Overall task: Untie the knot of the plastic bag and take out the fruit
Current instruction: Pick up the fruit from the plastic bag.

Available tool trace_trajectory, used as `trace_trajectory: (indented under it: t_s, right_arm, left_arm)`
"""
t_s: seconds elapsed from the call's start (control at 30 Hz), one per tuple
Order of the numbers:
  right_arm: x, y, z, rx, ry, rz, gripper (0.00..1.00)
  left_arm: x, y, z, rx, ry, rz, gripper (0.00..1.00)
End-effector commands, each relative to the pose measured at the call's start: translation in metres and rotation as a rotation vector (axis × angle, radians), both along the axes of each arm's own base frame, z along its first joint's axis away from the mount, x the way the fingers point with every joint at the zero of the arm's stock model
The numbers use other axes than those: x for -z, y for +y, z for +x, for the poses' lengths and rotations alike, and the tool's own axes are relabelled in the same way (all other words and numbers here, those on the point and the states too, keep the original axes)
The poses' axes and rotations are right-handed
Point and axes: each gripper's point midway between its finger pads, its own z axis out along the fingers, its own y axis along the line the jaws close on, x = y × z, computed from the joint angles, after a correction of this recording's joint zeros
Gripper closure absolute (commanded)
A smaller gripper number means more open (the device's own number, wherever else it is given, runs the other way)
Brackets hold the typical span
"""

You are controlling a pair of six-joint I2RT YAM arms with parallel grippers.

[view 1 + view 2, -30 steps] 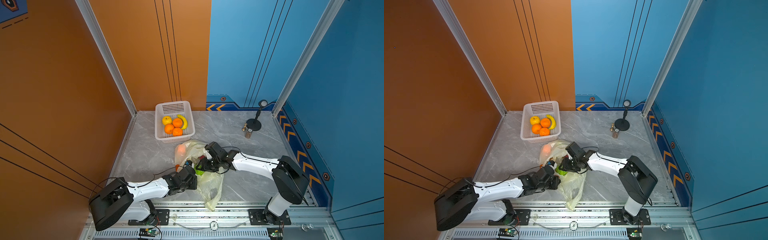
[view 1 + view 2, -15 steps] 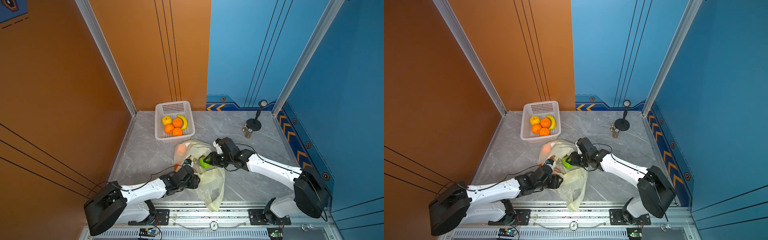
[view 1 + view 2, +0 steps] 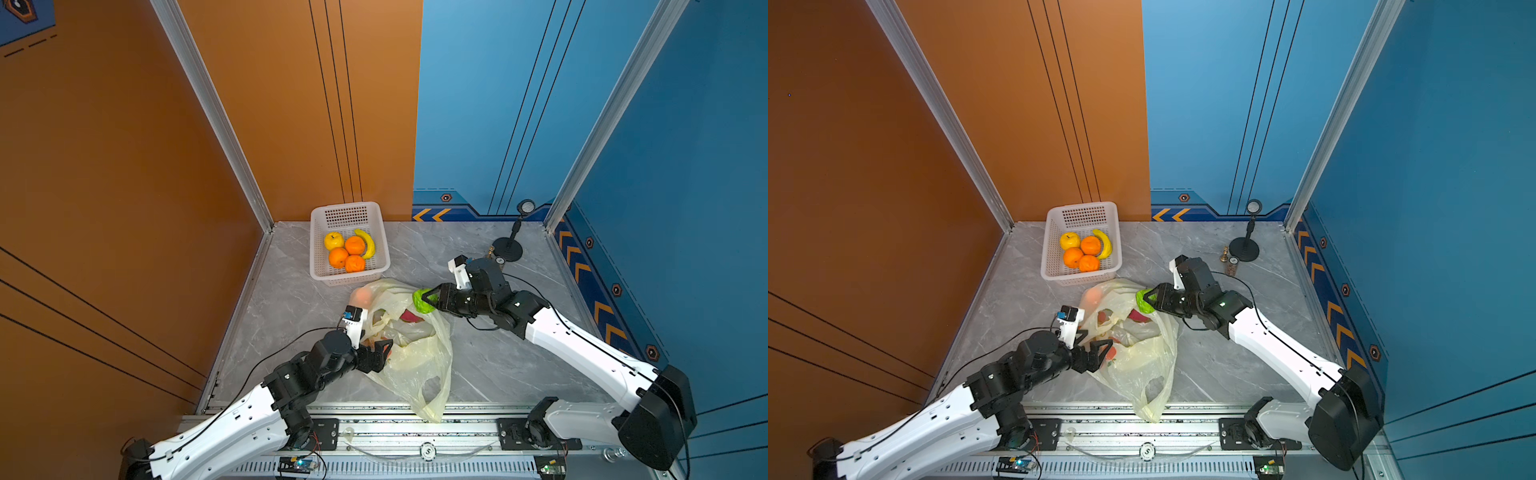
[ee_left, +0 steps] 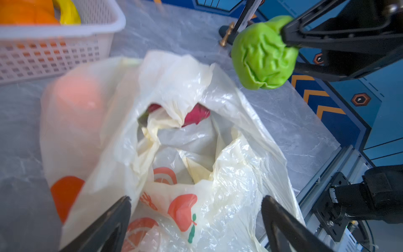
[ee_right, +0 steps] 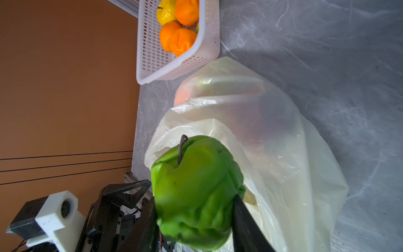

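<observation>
**Green fruit (image 3: pixel 420 302) out of the plastic bag (image 3: pixel 415 361)**

A second ago the green fruit sat down in the plastic bag, mid-frame. Now the right gripper (image 3: pixel 430 300) pinches it above the bag's upper right edge. The left gripper (image 4: pixel 196 199) has let go and gapes wide, empty. Plastic half hides one pink fruit (image 4: pixel 197 113) (and one orange (image 3: pixel 362 296)). The basket (image 3: pixel 349 279) above holds three oranges (image 3: pixel 354 245), one yellow fruit (image 3: pixel 333 240) and one banana (image 3: pixel 369 243).

Now green fruit (image 3: pixel 423 301) outside bag (image 3: pixel 415 361), left jaws wide
</observation>
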Motion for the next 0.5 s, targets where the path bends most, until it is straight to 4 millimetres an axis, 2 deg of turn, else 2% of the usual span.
trace_trajectory:
  t_s: [0.0, 0.1, 0.23, 0.47]
  right_arm:
    - [-0.029, 0.002, -0.007, -0.049, -0.044, 0.03, 0.63]
    - [-0.044, 0.005, -0.011, -0.07, -0.07, 0.057, 0.63]
    - [-0.058, 0.011, -0.016, -0.105, -0.082, 0.09, 0.63]
    - [-0.078, 0.018, -0.021, -0.128, -0.1, 0.131, 0.61]
  left_arm:
    - [-0.051, -0.003, 0.008, 0.055, -0.234, 0.015, 0.03]
    - [-0.075, -0.014, 0.01, 0.12, -0.336, 0.038, 0.0]
    - [-0.097, -0.031, 0.02, 0.191, -0.412, 0.076, 0.03]
    - [-0.122, -0.064, 0.044, 0.246, -0.506, 0.074, 0.03]
